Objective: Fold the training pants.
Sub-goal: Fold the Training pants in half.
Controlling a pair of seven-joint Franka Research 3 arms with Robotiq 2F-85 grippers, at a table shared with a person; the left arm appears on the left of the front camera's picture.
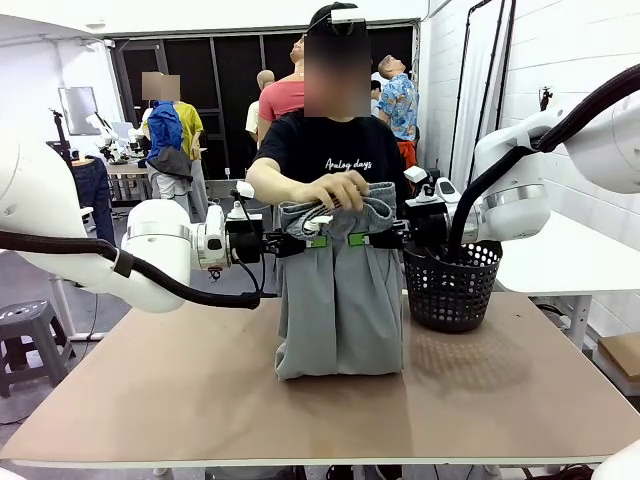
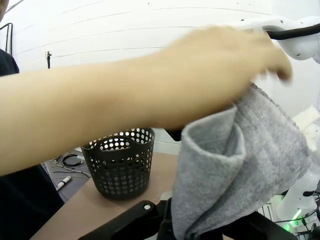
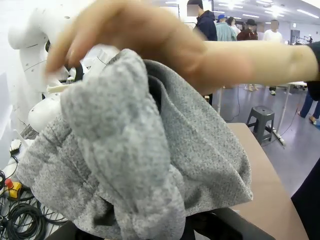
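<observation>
Grey training pants hang between both arms, hems resting on the tabletop. Left gripper and right gripper each clamp the waistband, under a person's hand. Black mesh basket stands just right; contents unclear.

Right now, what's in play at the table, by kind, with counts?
Pants: 1, grey, hanging with the hem on the table
Basket: 1, black
Grippers: 2, left and right, both at the waistband
Person's hand: 1, on top of the waistband
Total: 5
</observation>
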